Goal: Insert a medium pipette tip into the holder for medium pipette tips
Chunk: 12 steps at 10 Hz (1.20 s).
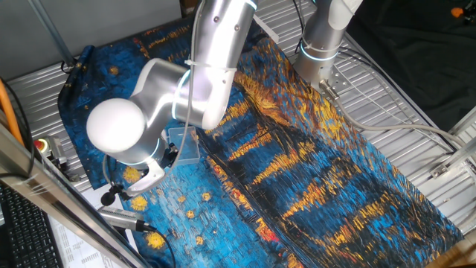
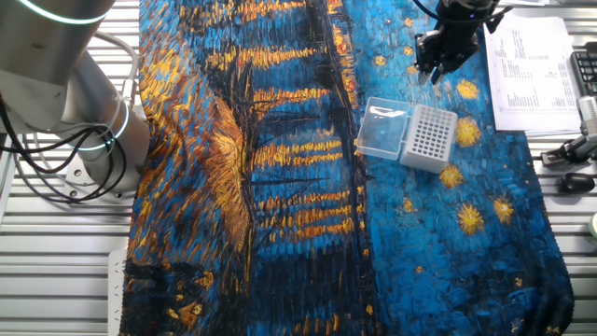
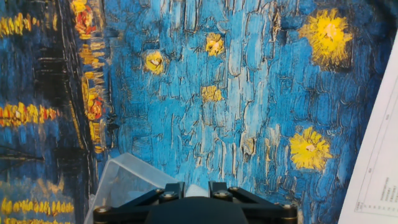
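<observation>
Gripper [image 2: 431, 73] hanging just above the counter, a bit off from the tip holder [image 2: 429, 138]

Holder is the small white block with the grid of dark holes, sitting on the blue starry part of the painted cloth [image 2: 280, 215], touching a clear plastic box [image 2: 382, 131] on one side. Gripper is up near the cloth's edge, close to the holder but not touching it. The jaws are slightly apart, but can't tell if there's a pipette tip in there; they look small and dark in the other fixed view, and the hand view only shows the gripper's black base with a corner of the clear box. Printed paper sheet [image 2: 532, 70] lies just past the cloth, and the big silver arm [image 1: 193, 82] blocks part of one fixed view.
</observation>
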### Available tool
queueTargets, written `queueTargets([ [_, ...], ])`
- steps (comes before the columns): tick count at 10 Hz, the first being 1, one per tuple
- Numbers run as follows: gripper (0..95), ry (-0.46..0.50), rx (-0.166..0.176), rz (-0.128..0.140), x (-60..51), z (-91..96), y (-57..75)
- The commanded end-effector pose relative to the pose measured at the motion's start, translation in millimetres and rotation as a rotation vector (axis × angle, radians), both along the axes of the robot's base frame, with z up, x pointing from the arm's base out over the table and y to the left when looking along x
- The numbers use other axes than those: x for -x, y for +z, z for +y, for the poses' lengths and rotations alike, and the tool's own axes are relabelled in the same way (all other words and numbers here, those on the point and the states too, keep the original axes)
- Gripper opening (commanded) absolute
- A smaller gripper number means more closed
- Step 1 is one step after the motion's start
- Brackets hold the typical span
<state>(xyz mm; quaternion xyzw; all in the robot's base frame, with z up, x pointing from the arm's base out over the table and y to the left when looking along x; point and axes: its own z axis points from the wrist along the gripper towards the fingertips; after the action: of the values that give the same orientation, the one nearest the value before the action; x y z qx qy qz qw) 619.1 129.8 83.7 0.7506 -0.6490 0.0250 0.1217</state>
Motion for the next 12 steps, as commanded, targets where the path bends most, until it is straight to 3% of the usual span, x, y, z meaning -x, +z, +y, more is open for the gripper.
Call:
queueTargets([
  [1, 19.0, 0.007, -0.001, -0.006, 2.7, -1.5, -1.3],
  [4, 19.0, 0.009, 0.0, -0.013, 5.7, -2.9, -2.5],
  [8, 19.0, 0.054, -0.001, -0.049, 2.1, -3.7, -4.5],
  [12, 19.0, 0.052, -0.002, -0.05, 2.6, -6.4, -3.1],
])
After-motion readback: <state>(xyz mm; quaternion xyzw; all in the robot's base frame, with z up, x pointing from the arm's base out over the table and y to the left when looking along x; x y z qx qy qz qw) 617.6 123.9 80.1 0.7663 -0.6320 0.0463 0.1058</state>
